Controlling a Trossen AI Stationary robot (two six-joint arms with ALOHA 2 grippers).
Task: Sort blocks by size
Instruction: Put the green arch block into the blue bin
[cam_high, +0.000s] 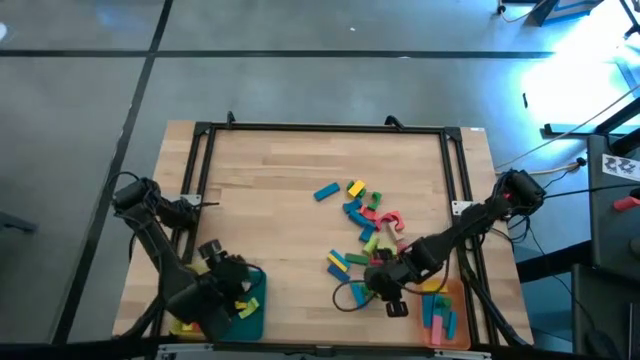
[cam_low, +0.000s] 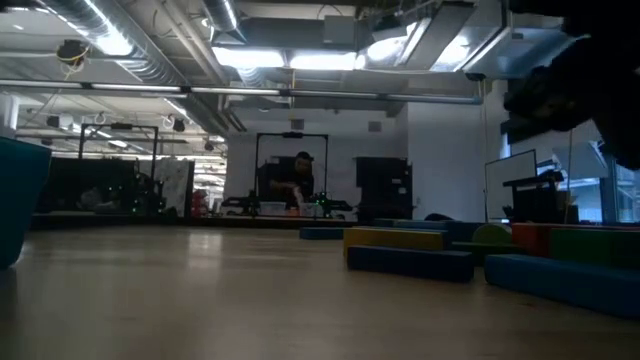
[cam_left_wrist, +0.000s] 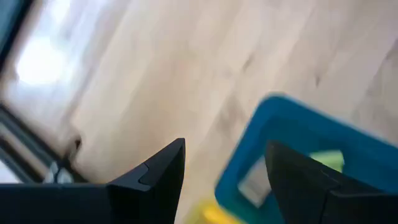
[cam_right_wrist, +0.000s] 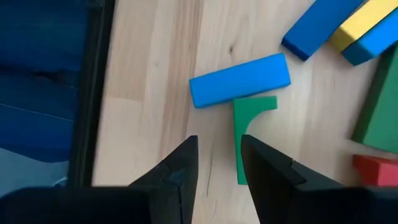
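Blocks (cam_low: 410, 250) right on table (cam_low: 200, 300); person (cam_low: 300, 180) far behind.

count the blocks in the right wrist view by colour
blue blocks: 3
green blocks: 2
yellow block: 1
red block: 1
total: 7; some are cut off at the picture's edge
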